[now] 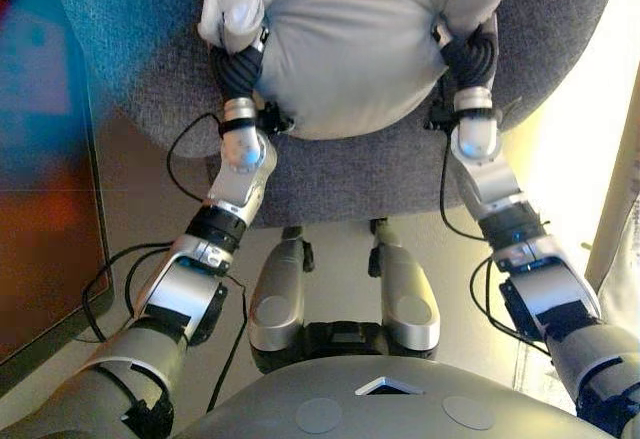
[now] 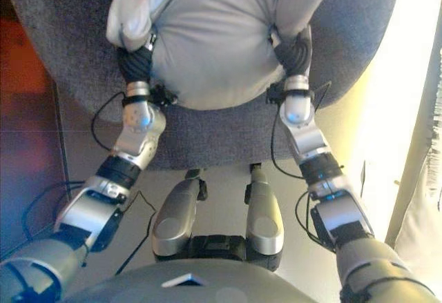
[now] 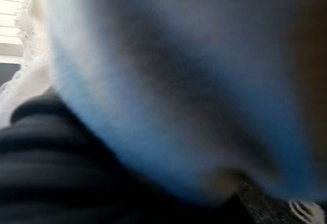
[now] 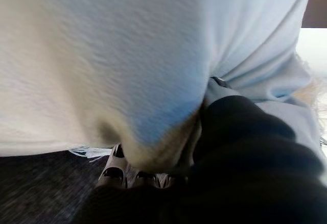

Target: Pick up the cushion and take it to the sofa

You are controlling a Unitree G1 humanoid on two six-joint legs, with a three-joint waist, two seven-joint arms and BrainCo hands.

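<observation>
Cushion (image 1: 345, 44) pale grey, plump, creased, over grey sofa (image 1: 400, 174); left hand (image 1: 238, 71) and right hand (image 1: 472, 59) press its sides, finger state cannot be told

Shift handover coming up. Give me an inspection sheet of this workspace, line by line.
Surface: grey upholstered seat, bare along its near edge.
Job's things: pale grey cushion is held above the seat, squeezed between both hands; white fringed trim shows at its far left corner.
Clutter: nothing seen.
Hands: left hand is pressed into the cushion's left side and right hand into its right side; both sets of fingers are buried in the fabric, so grip cannot be judged.
Cables: nothing seen apart from the robot's own.
Surroundings: dark reddish panel to the left, bright light and a pale curtain to the right.
</observation>
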